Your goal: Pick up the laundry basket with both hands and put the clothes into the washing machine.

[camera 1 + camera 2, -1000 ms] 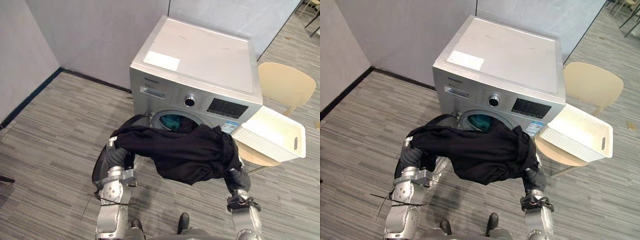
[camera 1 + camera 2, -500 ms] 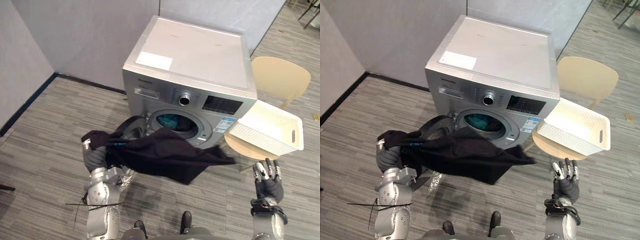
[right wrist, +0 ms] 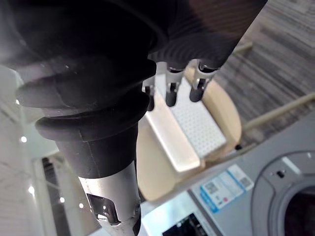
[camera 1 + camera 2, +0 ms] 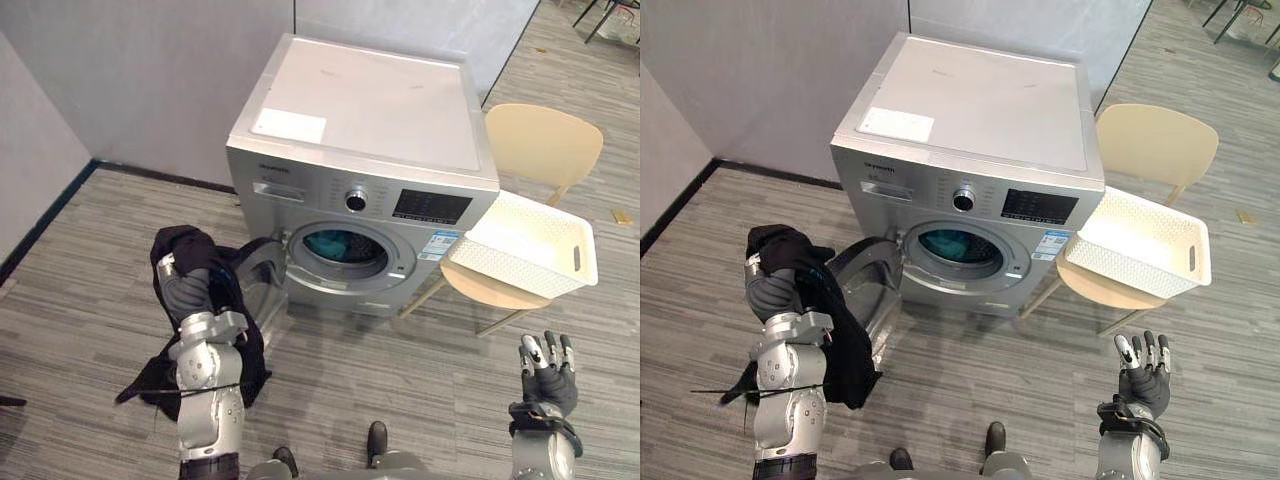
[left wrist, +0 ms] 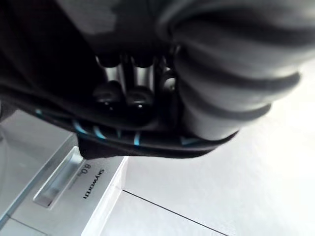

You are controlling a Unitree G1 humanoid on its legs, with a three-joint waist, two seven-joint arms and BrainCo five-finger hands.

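Left hand (image 4: 187, 292) is curled into the black garment (image 4: 845, 345) hanging beside the washing machine's (image 4: 370, 110) open door (image 4: 262, 275). Right hand (image 4: 548, 385) is spread, empty (laundry basket (image 4: 500, 275) on the chair (image 4: 540, 145)). Loading is underway; next, the garment probably needs lifting into the drum (image 4: 340, 250).

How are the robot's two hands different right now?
The left robot hand is draped in black clothing; the right robot hand is bare. The left is up beside the washer's open door; the right is near the chair, fingers straight. Both are black with silver on the fingers.
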